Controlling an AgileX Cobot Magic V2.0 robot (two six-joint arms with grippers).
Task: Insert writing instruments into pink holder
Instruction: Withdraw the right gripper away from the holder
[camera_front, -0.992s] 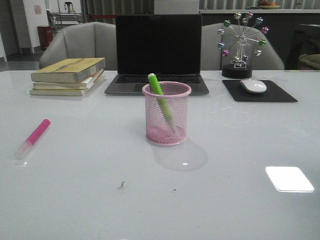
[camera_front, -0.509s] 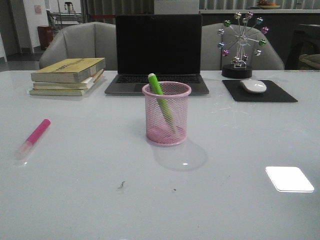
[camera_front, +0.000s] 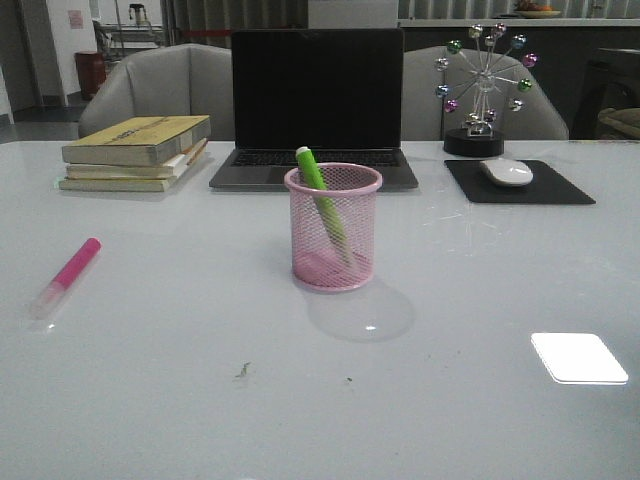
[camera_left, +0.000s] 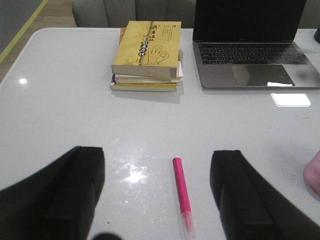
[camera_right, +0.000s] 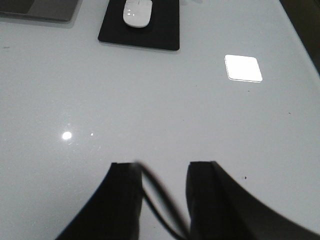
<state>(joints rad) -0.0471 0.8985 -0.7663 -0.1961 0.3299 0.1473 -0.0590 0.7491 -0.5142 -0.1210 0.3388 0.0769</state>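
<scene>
Pink marker (camera_front: 66, 276) lies flat on the white table (camera_front: 480, 400), well to the left of the holder (camera_front: 333, 228) and well apart from it; it is the one instrument yet to go in, so the step in hand is judged to be the left arm's pickup; in the left wrist view the left gripper (camera_left: 157, 190) hangs above the table with its fingers spread wide and nothing between them, the marker lying in the gap, nearer the one finger (camera_left: 240, 192) than the other; a good grasp would likely centre the fingers over the coloured barrel rather than the pale cap, close across its width, and lift cleanly before tilting it upright over the rim; the green marker (camera_front: 320, 200) already leans inside the cup, so the drop should aim at the free side of the opening; the right gripper (camera_right: 162, 195) hangs well above bare table with a narrow gap between its fingers and holds nothing, a thin dark cable showing in that gap; the marker looks slim, bright pink along the body with a translucent cap at the near end; the holder is a pink wire-mesh cylinder with a rolled rim, standing upright in front of the laptop (camera_front: 316, 100).
</scene>
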